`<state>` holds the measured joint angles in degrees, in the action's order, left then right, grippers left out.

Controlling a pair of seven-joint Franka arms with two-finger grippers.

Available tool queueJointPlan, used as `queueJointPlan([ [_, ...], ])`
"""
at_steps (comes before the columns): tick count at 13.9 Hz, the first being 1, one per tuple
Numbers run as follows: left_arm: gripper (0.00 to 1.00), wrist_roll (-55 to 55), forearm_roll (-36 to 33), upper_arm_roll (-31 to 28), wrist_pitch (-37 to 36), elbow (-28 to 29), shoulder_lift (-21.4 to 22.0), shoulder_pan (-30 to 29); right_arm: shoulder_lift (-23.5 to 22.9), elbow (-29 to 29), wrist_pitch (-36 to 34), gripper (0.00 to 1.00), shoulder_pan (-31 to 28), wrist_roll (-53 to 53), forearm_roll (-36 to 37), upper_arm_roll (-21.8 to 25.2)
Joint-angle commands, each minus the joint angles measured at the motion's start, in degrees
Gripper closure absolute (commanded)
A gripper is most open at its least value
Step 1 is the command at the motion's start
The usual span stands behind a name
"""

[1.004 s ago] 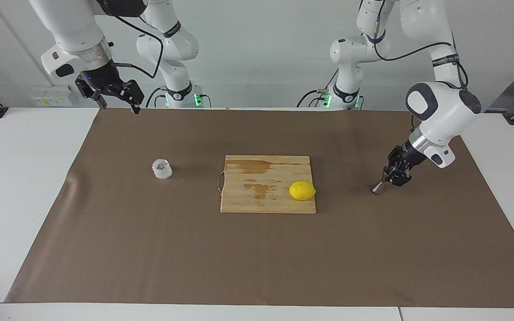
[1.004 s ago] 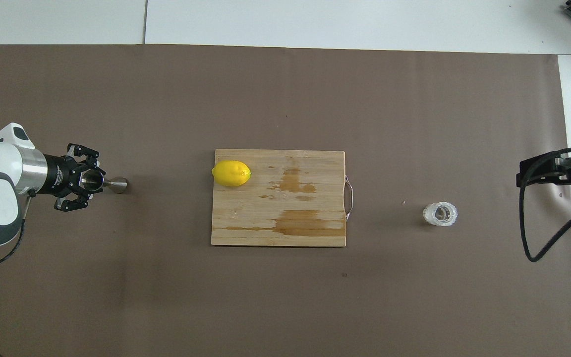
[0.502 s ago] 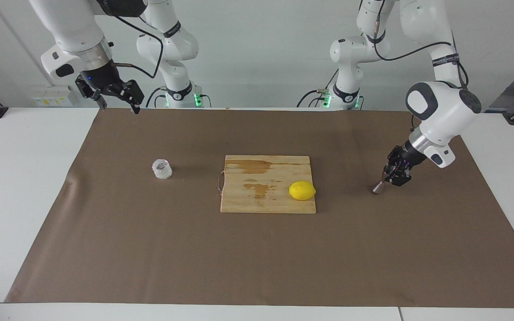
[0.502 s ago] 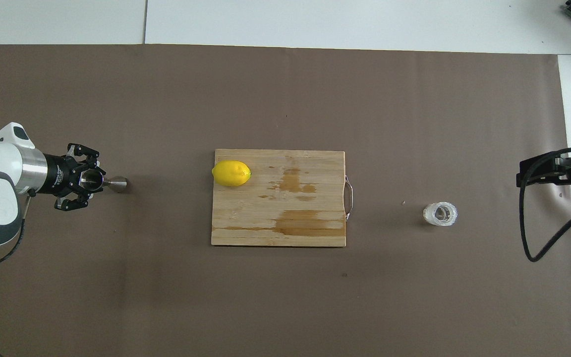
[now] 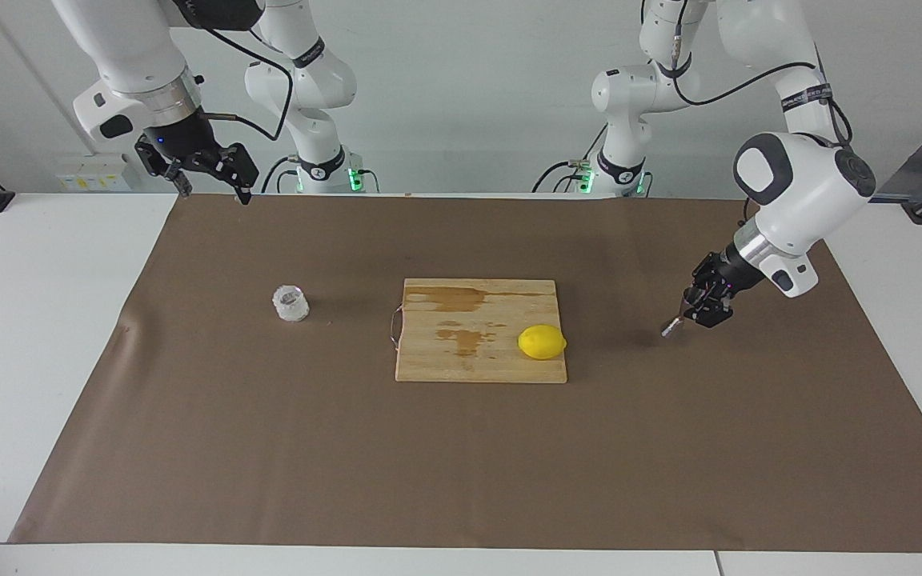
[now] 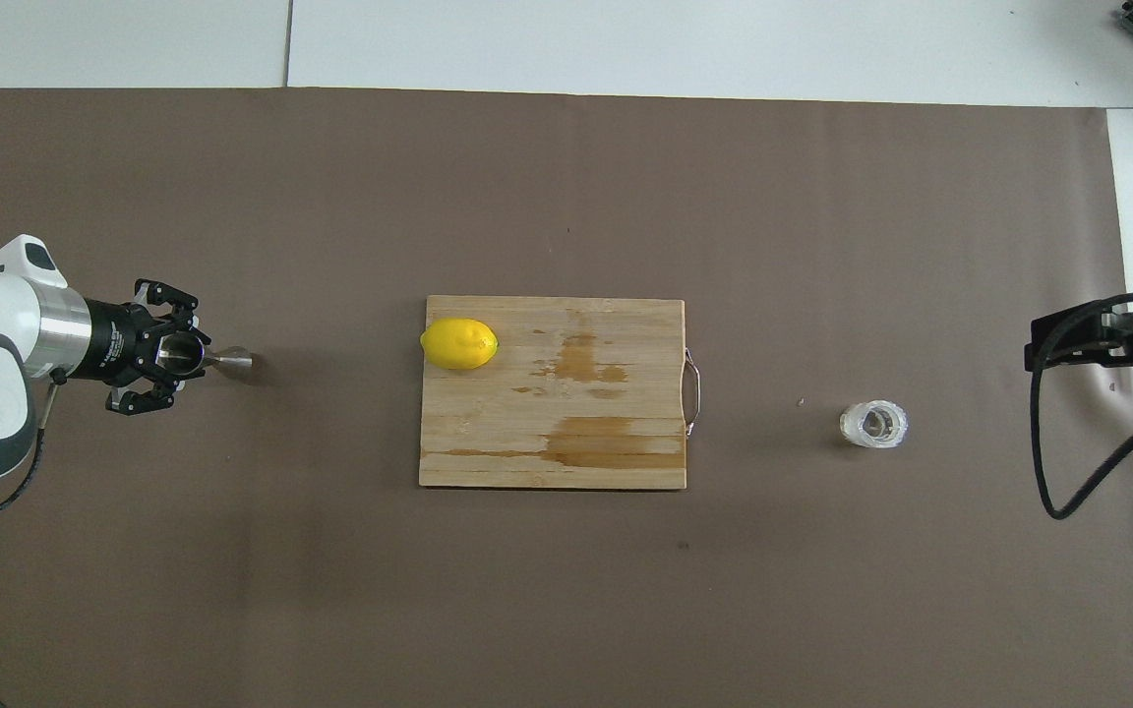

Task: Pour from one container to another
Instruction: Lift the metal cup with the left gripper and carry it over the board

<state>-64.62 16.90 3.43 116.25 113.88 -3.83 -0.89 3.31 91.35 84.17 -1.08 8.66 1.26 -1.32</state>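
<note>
Overhead view: left tool [image 6: 173, 359] is clamped on the steel jigger [image 6: 222, 361], held tilted just above the brown mat [image 5: 269, 440] toward the left arm's end of the table. Glass cup [image 5: 290, 304] stands upright on the mat toward the right arm's end; its contents are unclear. Right tool [image 5: 209, 178] waits, fingers apart.

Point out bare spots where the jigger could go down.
Bare brown mat between cutting board and glass cup, and past the board away from the robots. Crowded only around the lemon and left gripper holding the jigger.
</note>
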Motion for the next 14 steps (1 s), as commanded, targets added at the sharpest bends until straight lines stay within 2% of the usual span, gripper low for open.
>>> queueJointPlan([
  [1,1.0,-6.2,-2.3,-0.5,-6.0,-5.6,-1.3,4.5,0.9,1.0,0.2,0.0,-0.6,-1.0,0.2,-0.3],
  [3,1.0,-10.9,-2.4,-0.5,-9.4,-10.0,-2.8,8.1,0.9,1.0,0.2,0.0,-0.6,-1.0,0.2,-0.3],
  [5,1.0,-16.4,-2.3,-0.4,-9.5,-12.2,-3.7,11.0,0.9,1.0,0.2,0.0,-0.6,-1.0,0.2,-0.3],
  [9,1.0,-31.3,-2.2,-0.4,-5.1,-13.8,-5.3,18.5,0.9,1.0,0.2,0.0,-0.6,-1.0,0.2,-0.3],
  [10,1.0,-35.0,-2.3,-0.4,-2.1,-13.8,-5.4,20.7,0.9,1.0,0.2,0.0,-0.6,-1.1,0.2,-0.3],
  [14,1.0,-41.5,-2.2,-0.3,2.3,-13.7,-5.7,26.0,0.9,1.0,0.2,0.0,-0.6,-1.0,0.2,-0.3],
])
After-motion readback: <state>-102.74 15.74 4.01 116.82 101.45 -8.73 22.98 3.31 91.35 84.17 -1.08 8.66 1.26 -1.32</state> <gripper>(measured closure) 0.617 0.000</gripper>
